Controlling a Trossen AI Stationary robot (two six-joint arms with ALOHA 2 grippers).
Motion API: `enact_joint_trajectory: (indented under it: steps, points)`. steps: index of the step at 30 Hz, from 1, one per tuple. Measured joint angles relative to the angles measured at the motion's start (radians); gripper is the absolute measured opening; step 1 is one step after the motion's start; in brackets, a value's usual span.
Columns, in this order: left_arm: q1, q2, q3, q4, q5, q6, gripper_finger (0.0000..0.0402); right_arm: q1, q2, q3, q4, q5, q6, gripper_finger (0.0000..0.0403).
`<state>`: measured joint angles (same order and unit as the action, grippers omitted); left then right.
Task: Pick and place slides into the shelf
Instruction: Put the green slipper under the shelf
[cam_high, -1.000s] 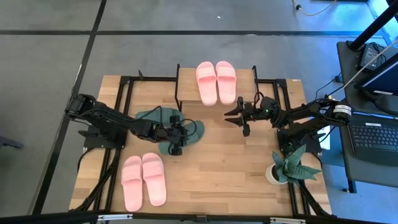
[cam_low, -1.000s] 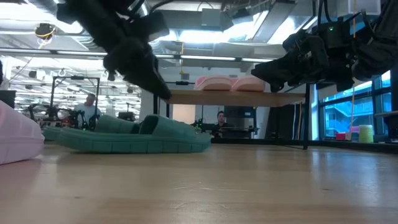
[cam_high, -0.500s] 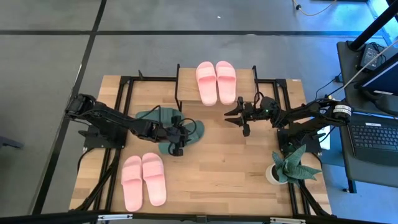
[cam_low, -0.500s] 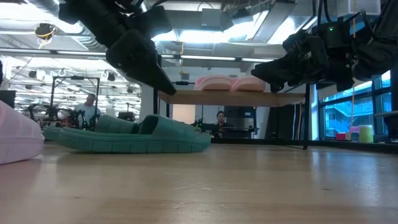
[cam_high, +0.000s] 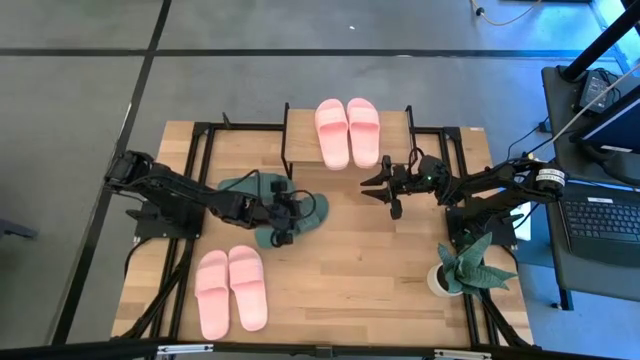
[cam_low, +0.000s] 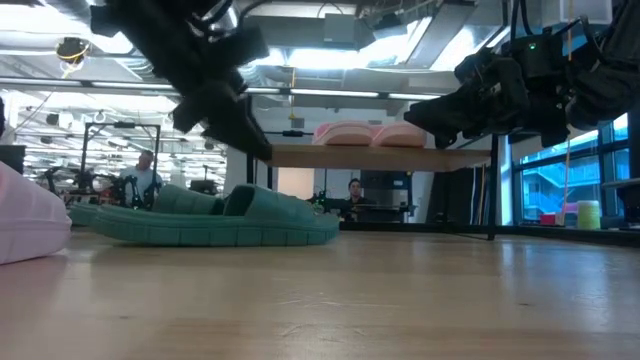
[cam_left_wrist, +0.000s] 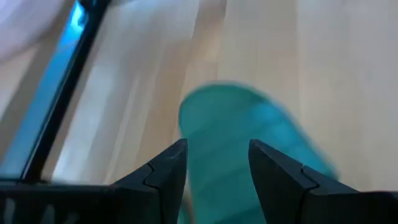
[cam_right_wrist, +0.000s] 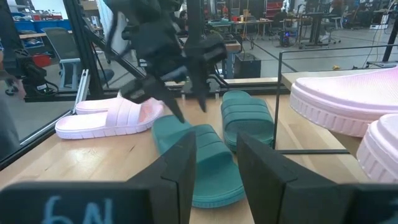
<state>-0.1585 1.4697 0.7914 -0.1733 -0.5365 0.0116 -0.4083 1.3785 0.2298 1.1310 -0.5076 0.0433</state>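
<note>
Two dark green slides lie sole-down on the table: one (cam_high: 243, 187) at the left, the other (cam_high: 312, 209) toward the middle. My left gripper (cam_high: 284, 232) hangs open, slanting down, just above the nearer green slide (cam_left_wrist: 230, 112), clear of it in the low view (cam_low: 258, 148). The shelf (cam_high: 300, 150) stands at the far edge with a pink pair (cam_high: 347, 130) on its top board. My right gripper (cam_high: 380, 195) waits open and level in front of the shelf, holding nothing (cam_right_wrist: 216, 149). A second pink pair (cam_high: 231, 288) lies near the front left.
A small potted plant (cam_high: 465, 268) stands at the table's right front. Black frame rails (cam_high: 195, 160) run along the left and right sides of the table. Bare wood lies between the green slides and the plant. A laptop desk (cam_high: 600, 215) stands beyond the right edge.
My left gripper has turned a little at its wrist above the green slide, staying in place and open. The slides have not moved.
</note>
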Motion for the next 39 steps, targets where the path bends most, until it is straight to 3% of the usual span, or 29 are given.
enact_joint_trajectory:
  steps: [3,7,15,39]
  points:
    - [0.018,0.0,0.0,-0.152,0.038,-0.081,0.0164,0.0,0.0,0.0,0.0,0.0,-0.001,0.0116]
    - [0.0,0.002,0.0,-0.235,0.083,-0.058,0.0164,0.0,0.0,0.0,0.0,0.0,-0.003,0.0116]
    - [-0.036,0.002,0.0,-0.235,0.076,0.088,0.0164,0.001,0.0,0.0,0.0,0.0,-0.02,0.0116]
    - [-0.044,0.002,0.0,-0.227,0.082,0.045,0.0164,0.001,0.0,0.0,0.001,0.0,0.034,0.0116]
